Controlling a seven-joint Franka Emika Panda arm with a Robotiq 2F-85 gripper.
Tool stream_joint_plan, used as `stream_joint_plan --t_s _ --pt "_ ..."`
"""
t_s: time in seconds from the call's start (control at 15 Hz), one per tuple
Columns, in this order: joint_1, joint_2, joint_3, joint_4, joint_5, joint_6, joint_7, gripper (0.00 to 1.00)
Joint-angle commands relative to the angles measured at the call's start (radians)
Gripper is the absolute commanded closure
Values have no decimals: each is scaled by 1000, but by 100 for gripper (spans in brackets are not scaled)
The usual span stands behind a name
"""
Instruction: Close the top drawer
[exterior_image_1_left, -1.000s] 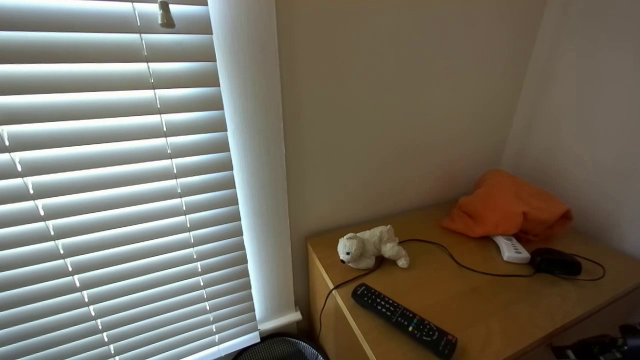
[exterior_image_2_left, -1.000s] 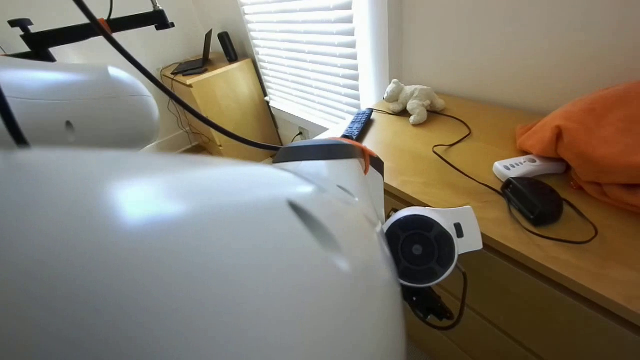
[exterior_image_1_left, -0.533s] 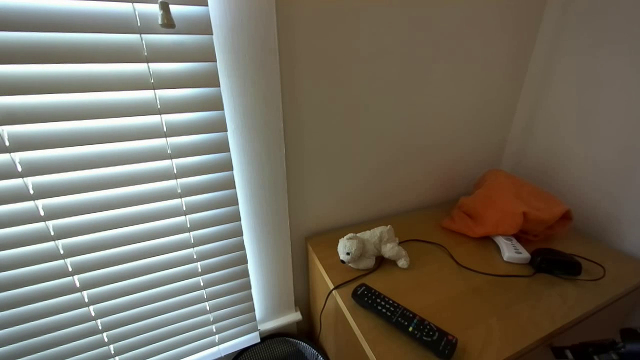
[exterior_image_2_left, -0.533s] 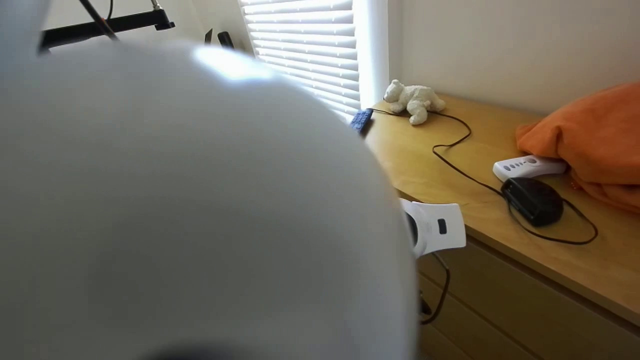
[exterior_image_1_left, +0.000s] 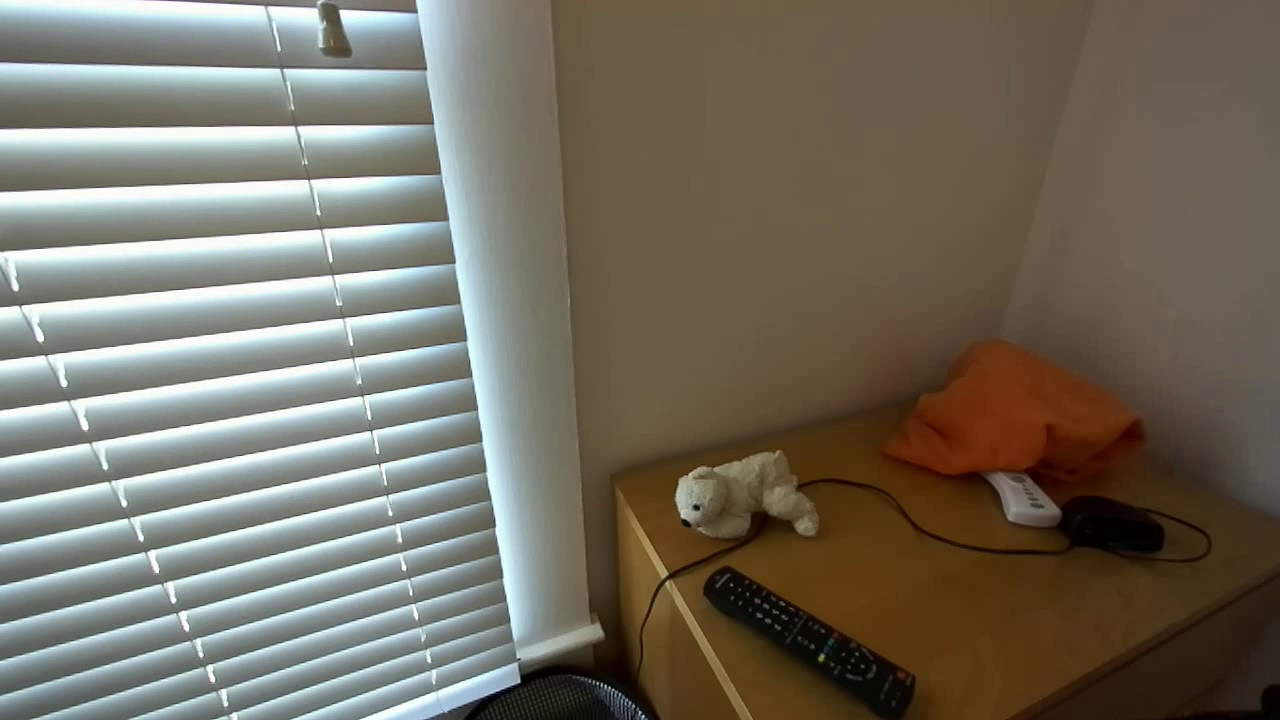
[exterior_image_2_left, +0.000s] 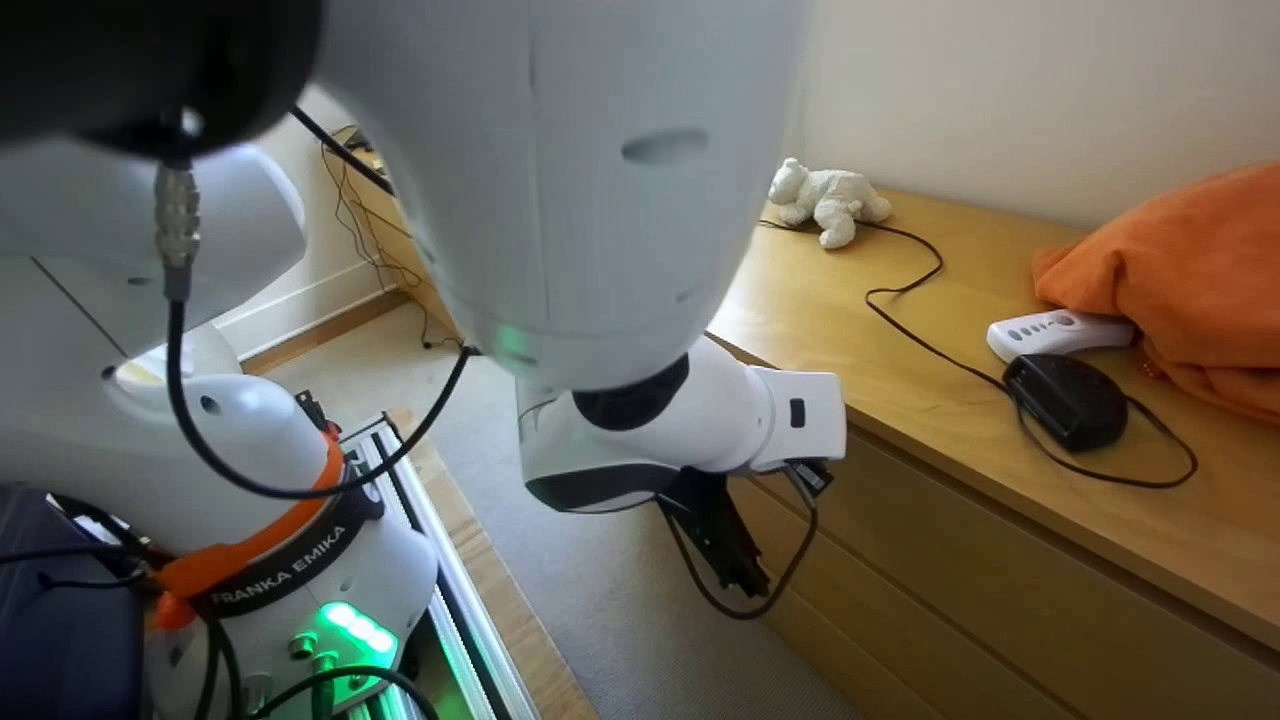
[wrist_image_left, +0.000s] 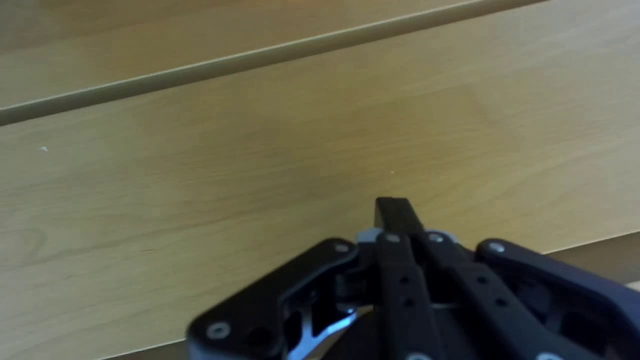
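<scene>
The top drawer is in the dresser, on the right in an exterior view. It sits just under the dresser's flat top. Its front is long, flat and brown, and it looks darker than the top because it is in shade. A thin dark line runs above the drawer, and another line runs below it. I cannot tell if it is pushed in all the way.

The gripper has its two black fingers pressed together. In the wrist view, a smooth drawer front is behind them. The wood is light tan, with soft wavy lines and a tiny white speck on the left. I cannot tell which drawer it is, or if the fingers touch it. The big white arm reaches over from the left.

On the dresser, a white toy bear lies on the left. A black remote is nearer. An orange cloth is far right, partly over a white controller.
</scene>
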Motion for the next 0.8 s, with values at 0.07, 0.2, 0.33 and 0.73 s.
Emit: stream_joint_plan --t_s 0.07,0.2,0.33,0.73 --pt "228 -132 -23 -32 260 -3 12 92" --pt "334 -198 -20 -23 408 -25 1 67" --pt "441 -271 -23 -10 575 -68 -12 51" --pt "705 -593 -83 -71 1049 -466 -116 7"
